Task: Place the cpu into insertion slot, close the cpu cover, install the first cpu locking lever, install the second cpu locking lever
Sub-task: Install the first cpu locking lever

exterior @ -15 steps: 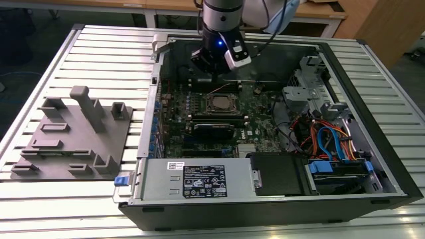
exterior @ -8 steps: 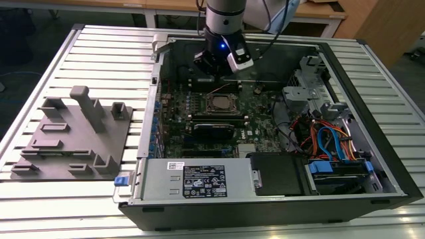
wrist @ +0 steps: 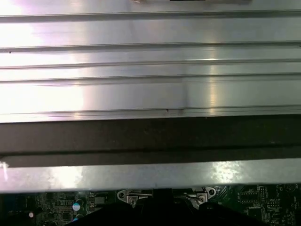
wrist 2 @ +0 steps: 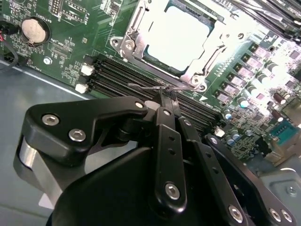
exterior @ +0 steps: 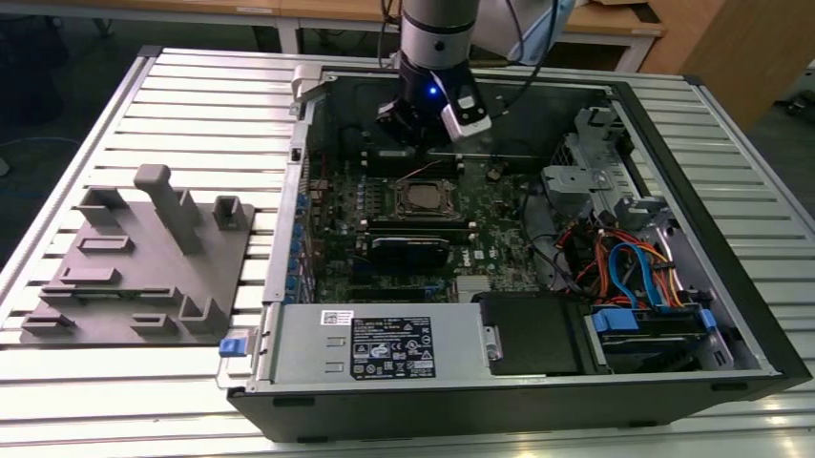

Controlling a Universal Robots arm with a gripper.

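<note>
Fingers (wrist 2: pixel 164 127): together, tips meeting a thin wire locking lever (wrist 2: pixel 146 86) just beside the socket; I cannot tell whether they pinch it.
Cpu (wrist 2: pixel 176 33): one, seated in the insertion slot (wrist 2: pixel 123 44), with the one cpu cover (wrist 2: pixel 209 52) down around it.
Surface: one ribbed metal table (exterior: pixel 191 86), carrying one open computer case (exterior: pixel 510 410) and, at the exterior view's left, one grey fixture tray (exterior: pixel 140 277).
Room: wooden desks (exterior: pixel 612 29) beyond the table.
Board: one green motherboard (wrist 2: pixel 70 61), one coin cell (wrist 2: pixel 34 29).
</note>
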